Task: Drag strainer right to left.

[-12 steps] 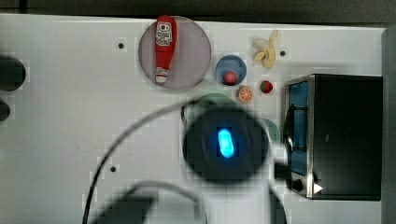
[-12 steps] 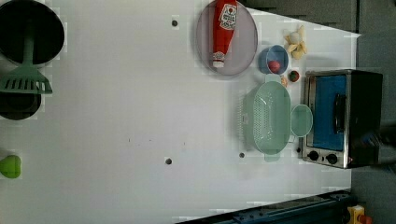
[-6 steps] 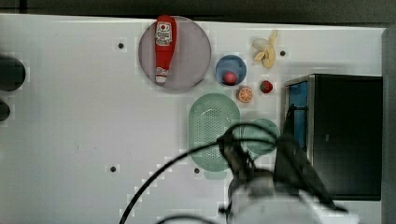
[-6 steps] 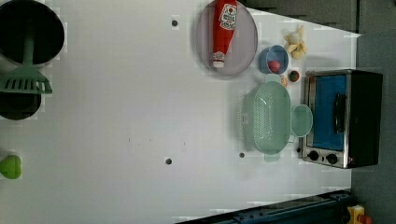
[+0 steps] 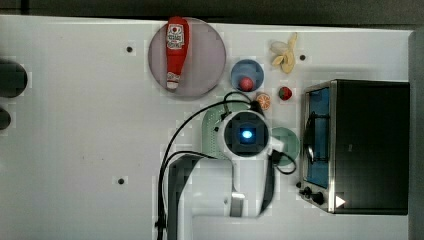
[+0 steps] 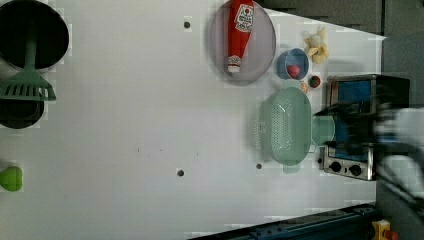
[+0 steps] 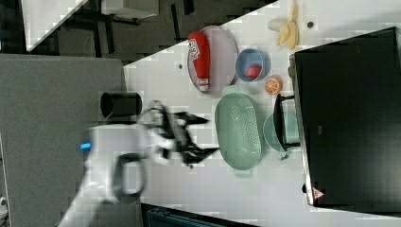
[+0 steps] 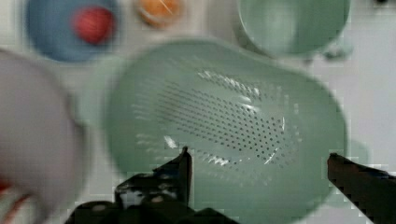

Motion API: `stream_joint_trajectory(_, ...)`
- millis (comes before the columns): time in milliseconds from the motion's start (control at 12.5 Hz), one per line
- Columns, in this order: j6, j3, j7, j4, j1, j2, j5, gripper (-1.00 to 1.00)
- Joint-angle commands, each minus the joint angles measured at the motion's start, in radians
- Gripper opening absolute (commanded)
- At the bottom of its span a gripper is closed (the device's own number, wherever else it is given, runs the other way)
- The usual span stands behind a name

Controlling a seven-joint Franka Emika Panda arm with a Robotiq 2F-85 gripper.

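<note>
Pincer (image 8: 258, 161) spread wide, now above strainer (image 8: 224, 126), arm moved in since earlier.

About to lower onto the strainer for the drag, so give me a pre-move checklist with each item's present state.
1. Gripper open: ok; in the wrist view the fingers stand wide apart.
2. Gripper above the strainer: ok; the wrist view looks straight down into its perforated centre.
3. Fingers clear of the strainer: ok; they are well above it, and nothing is held.
4. Strainer at its start: ok; it lies beside the mint-green cup and the toaster oven.
5. Drag path free: ok; the white table on the left view's left of the strainer is bare.
6. Nearby obstacles: the plate with the ketchup bottle sits off the path; ok.
</note>
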Motion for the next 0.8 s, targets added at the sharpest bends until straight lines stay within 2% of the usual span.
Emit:
stream_joint_trajectory(80, 0.158, 0.022, 0.189, -0.051, 0.025, 0.065, 0.011, 1.00)
stream_joint_trajectory(560, 0.448, 0.046, 0.353, -0.052, 0.038, 0.312, 0.011, 1.00)
stream_joint_trajectory(800, 0.486, 0.067, 0.354, -0.053, 0.044, 0.366, 0.011, 1.00)
